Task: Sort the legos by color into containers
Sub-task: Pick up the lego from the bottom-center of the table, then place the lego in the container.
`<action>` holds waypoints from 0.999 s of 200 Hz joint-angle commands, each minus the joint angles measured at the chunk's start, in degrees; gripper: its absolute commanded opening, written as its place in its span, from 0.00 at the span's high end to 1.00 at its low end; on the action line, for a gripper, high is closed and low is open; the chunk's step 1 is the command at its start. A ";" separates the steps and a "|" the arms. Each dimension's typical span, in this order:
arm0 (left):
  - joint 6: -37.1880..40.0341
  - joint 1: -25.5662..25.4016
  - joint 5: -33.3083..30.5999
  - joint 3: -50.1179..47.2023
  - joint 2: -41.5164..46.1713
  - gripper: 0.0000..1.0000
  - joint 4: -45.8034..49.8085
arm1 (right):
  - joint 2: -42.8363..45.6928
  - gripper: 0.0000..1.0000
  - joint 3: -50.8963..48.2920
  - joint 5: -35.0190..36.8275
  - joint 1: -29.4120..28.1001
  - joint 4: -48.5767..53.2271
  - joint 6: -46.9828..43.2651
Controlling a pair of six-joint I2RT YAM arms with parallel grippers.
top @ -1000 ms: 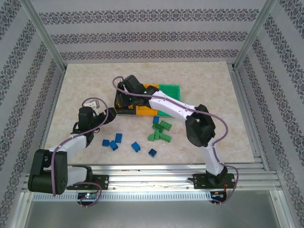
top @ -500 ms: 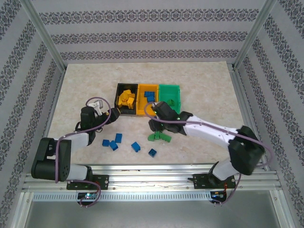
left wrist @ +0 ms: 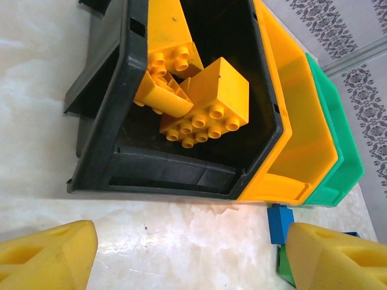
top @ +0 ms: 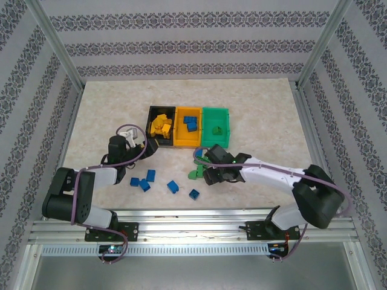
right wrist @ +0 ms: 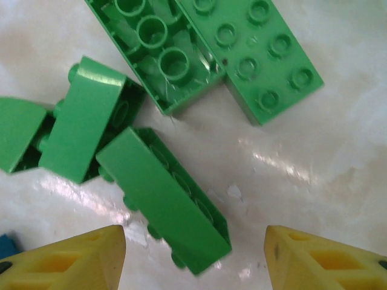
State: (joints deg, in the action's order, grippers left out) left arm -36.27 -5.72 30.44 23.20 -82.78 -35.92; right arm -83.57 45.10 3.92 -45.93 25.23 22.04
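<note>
Though spread, right gripper [right wrist: 196, 257] above legos [right wrist: 163, 187]

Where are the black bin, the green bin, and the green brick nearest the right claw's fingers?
black bin [left wrist: 169, 172]: left wrist view, its near wall.
green bin [top: 216, 110]: top external view, its far rim.
green brick [right wrist: 160, 193]: right wrist view, its smooth long side.

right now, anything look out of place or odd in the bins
The yellow legos sit in the black bin, while blue legos lie in the orange-yellow bin, so colours are mismatched there. Only the green lego matches its green bin.
</note>
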 commanded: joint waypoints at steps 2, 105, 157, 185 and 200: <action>1.82 -1.28 0.41 2.44 1.15 0.18 2.66 | -3.78 0.38 3.05 -2.02 0.16 -0.70 -2.78; 7.80 -6.43 -5.56 5.53 4.87 0.17 12.04 | 1.06 0.76 -0.01 -3.57 1.39 -3.53 -1.05; 13.19 -13.40 -11.49 9.11 4.38 0.17 17.97 | 6.66 0.75 4.79 -6.30 13.29 -7.95 1.89; 14.80 -16.17 -12.94 11.08 3.53 0.17 20.22 | 0.60 0.74 12.42 -8.54 18.70 -9.47 2.57; 16.00 -17.41 -13.62 12.57 3.25 0.17 22.87 | -3.60 0.73 16.87 -9.94 20.74 -10.16 2.19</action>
State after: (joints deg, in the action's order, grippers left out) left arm -24.14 -21.15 19.33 32.88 -78.74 -18.61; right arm -82.06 55.88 -2.81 -27.46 17.89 23.22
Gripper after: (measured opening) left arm 0.832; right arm 0.264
